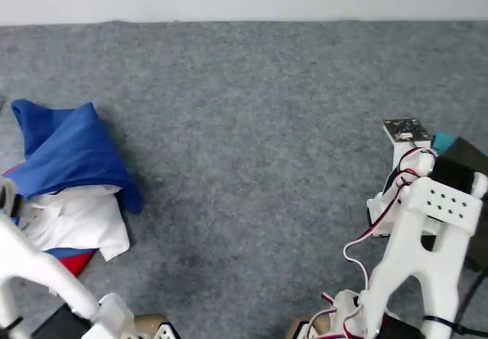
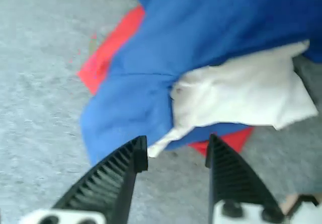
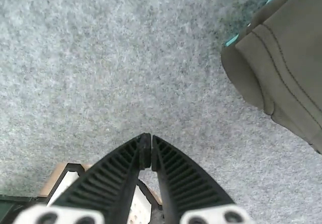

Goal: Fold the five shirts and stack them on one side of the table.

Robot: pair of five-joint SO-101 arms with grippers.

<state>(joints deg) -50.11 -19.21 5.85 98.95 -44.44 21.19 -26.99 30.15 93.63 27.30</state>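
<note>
Left jaws parted over shirts (image 2: 226,38); right closed.

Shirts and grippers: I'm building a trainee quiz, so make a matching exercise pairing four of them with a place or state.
1. blue shirt
2. olive shirt
3. left gripper
4. right gripper

A. shut
B. draped over the white shirt
C. open
D. lying close to the right gripper

Pairs: 1-B, 2-D, 3-C, 4-A
</note>
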